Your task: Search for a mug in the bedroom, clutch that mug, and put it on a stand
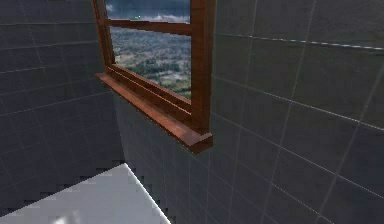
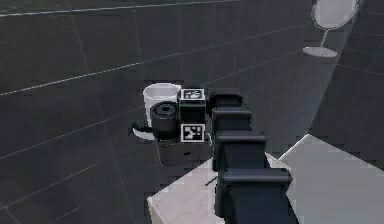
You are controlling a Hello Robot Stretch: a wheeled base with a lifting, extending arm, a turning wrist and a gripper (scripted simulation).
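Against the dark tiled wall (image 2: 70, 70), the white mug (image 2: 160, 95) hangs at the far end of the gripper (image 2: 150, 124), clear of every surface: the gripper holds it. To the right, the arm (image 2: 245, 170) crosses the near corner of a pale worktop (image 2: 340, 175). Hazard: a base turn may swing the mug into the wall or that corner and dislodge it. The mug's interior appears empty, though the rim is too small to confirm this.

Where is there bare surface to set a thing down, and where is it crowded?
Free: the white surface below the window sill, between the tiled walls; the pale slab right of the arm. Crowded: around the white mug at the gripper.
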